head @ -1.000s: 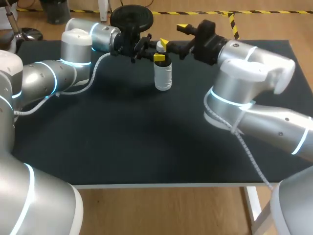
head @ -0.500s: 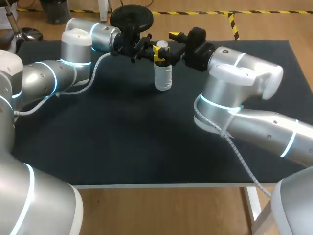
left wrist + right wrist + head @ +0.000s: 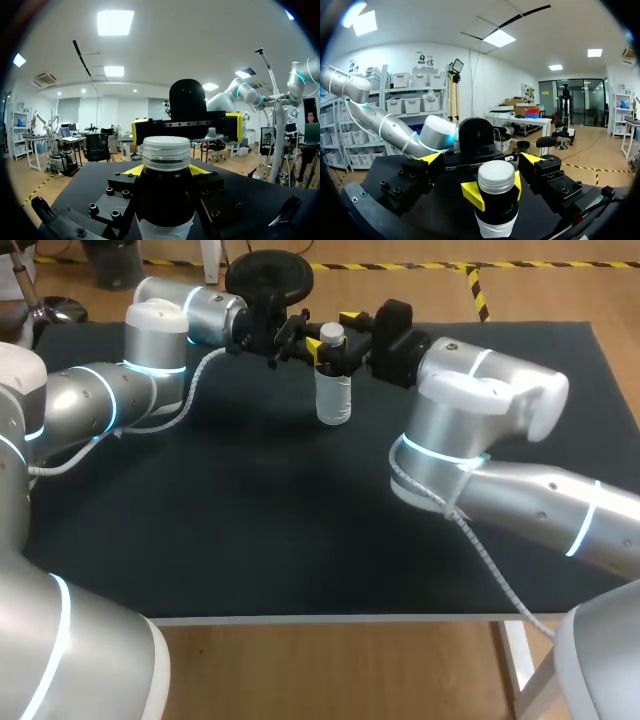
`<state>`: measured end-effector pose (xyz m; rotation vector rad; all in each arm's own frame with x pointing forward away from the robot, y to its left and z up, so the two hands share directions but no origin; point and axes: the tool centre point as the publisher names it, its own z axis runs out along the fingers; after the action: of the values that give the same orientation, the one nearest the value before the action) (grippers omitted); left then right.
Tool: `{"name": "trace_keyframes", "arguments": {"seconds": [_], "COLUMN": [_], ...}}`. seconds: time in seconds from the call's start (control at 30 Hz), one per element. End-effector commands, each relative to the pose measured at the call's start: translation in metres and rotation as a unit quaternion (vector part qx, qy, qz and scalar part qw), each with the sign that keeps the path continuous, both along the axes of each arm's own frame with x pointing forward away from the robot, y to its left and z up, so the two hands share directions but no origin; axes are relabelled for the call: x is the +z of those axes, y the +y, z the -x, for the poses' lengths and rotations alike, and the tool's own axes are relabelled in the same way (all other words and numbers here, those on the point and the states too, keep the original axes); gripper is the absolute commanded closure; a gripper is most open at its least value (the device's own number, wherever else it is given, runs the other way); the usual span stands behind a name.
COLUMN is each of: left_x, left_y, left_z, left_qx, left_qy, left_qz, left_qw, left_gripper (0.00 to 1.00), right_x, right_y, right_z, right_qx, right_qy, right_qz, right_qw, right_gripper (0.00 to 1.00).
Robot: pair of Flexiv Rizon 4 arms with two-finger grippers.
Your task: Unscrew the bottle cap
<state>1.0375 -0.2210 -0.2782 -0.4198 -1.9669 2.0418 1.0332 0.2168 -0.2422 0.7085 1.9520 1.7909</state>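
A small bottle (image 3: 334, 395) with a pale label and a white ribbed cap (image 3: 332, 333) stands upright at the back middle of the black table (image 3: 250, 520). My left gripper (image 3: 318, 362) comes in from the left and is shut on the bottle's dark upper body below the cap. The left wrist view shows the bottle (image 3: 165, 200) between the yellow tips of my left gripper (image 3: 166, 172). My right gripper (image 3: 331, 330) comes in from the right at cap height and is open. The cap (image 3: 496, 176) sits between the spread fingers of my right gripper (image 3: 481, 158), with gaps on both sides.
A black round base (image 3: 268, 272) stands just behind the table's far edge, near the left wrist. The right arm's elbow (image 3: 480, 410) hangs over the right half of the table. Bare black mat fills the middle and front.
My right gripper has moved left toward the bottle and now straddles the cap with open fingers. The left gripper and the bottle have not moved.
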Motion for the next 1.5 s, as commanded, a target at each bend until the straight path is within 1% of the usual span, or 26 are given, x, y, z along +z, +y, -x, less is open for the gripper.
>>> {"name": "trace_keyframes", "arguments": {"seconds": [0.03, 0.3, 0.6, 0.63, 0.67, 0.7, 0.77, 0.8, 0.97, 1.03, 1.07, 1.1, 1.17, 1.27, 1.37, 1.43, 1.5], "left_x": [0.001, 0.001, 0.001, 0.001, 0.001, 0.001, 0.001, 0.001, 0.001, 0.001, 0.001, 0.001, 0.001, 0.001, 0.001, 0.001, 0.001], "left_y": [0.000, 0.000, 0.000, 0.000, 0.000, 0.000, 0.000, 0.000, 0.000, 0.000, 0.000, 0.000, 0.000, 0.000, 0.000, 0.000, 0.000], "left_z": [-0.001, -0.001, -0.001, -0.001, -0.001, -0.001, -0.001, -0.001, -0.001, -0.001, -0.001, -0.001, -0.001, -0.001, -0.001, -0.001, -0.001], "left_qx": [-0.001, -0.001, -0.001, -0.001, -0.001, -0.001, -0.001, -0.001, -0.001, -0.001, -0.001, -0.001, -0.001, -0.001, -0.001, -0.001, -0.001], "left_qy": [-0.001, -0.001, -0.001, -0.001, -0.001, -0.001, -0.001, -0.001, -0.001, -0.001, -0.001, -0.001, -0.001, -0.001, -0.001, -0.001, -0.001], "left_qz": [-0.001, -0.001, -0.001, -0.001, -0.001, -0.001, -0.001, -0.001, -0.001, -0.001, -0.001, -0.001, -0.001, -0.001, -0.001, -0.001, -0.001], "left_qw": [1.000, 1.000, 1.000, 1.000, 1.000, 1.000, 1.000, 1.000, 1.000, 1.000, 1.000, 1.000, 1.000, 1.000, 1.000, 1.000, 1.000], "left_gripper": [1.00, 1.00, 1.00, 1.00, 1.00, 1.00, 1.00, 1.00, 1.00, 1.00, 1.00, 1.00, 1.00, 1.00, 1.00, 1.00, 1.00], "right_x": [-0.002, -0.002, -0.003, -0.003, -0.004, -0.004, -0.005, -0.005, -0.006, -0.007, -0.007, -0.007, -0.008, -0.010, -0.011, -0.012, -0.011], "right_y": [0.002, 0.002, 0.005, 0.005, 0.005, 0.006, 0.006, 0.006, 0.006, 0.006, 0.006, 0.006, 0.006, 0.005, 0.003, -0.001, -0.004], "right_z": [-0.006, -0.013, -0.016, -0.016, -0.016, -0.017, -0.017, -0.017, -0.018, -0.019, -0.019, -0.019, -0.019, -0.021, -0.022, -0.025, -0.026], "right_qx": [0.000, -0.004, -0.006, -0.006, -0.006, -0.006, -0.005, -0.005, -0.005, -0.005, -0.005, -0.005, -0.004, -0.002, 0.013, 0.036, 0.065], "right_qy": [0.001, -0.004, -0.008, -0.008, -0.008, -0.008, -0.007, -0.007, -0.005, -0.005, -0.004, -0.004, -0.004, -0.003, -0.004, -0.008, -0.018], "right_qz": [0.000, -0.003, -0.003, -0.003, -0.003, -0.003, -0.003, -0.003, -0.002, -0.002, -0.002, -0.002, -0.003, -0.003, -0.008, -0.018, -0.017], "right_qw": [1.000, 1.000, 1.000, 1.000, 1.000, 1.000, 1.000, 1.000, 1.000, 1.000, 1.000, 1.000, 1.000, 1.000, 1.000, 0.999, 0.998], "right_gripper": [0.00, 0.00, 0.00, 0.03, 0.11, 0.18, 0.42, 0.50, 0.61, 0.68, 0.74, 0.85, 1.00, 1.00, 1.00, 1.00, 1.00]}}
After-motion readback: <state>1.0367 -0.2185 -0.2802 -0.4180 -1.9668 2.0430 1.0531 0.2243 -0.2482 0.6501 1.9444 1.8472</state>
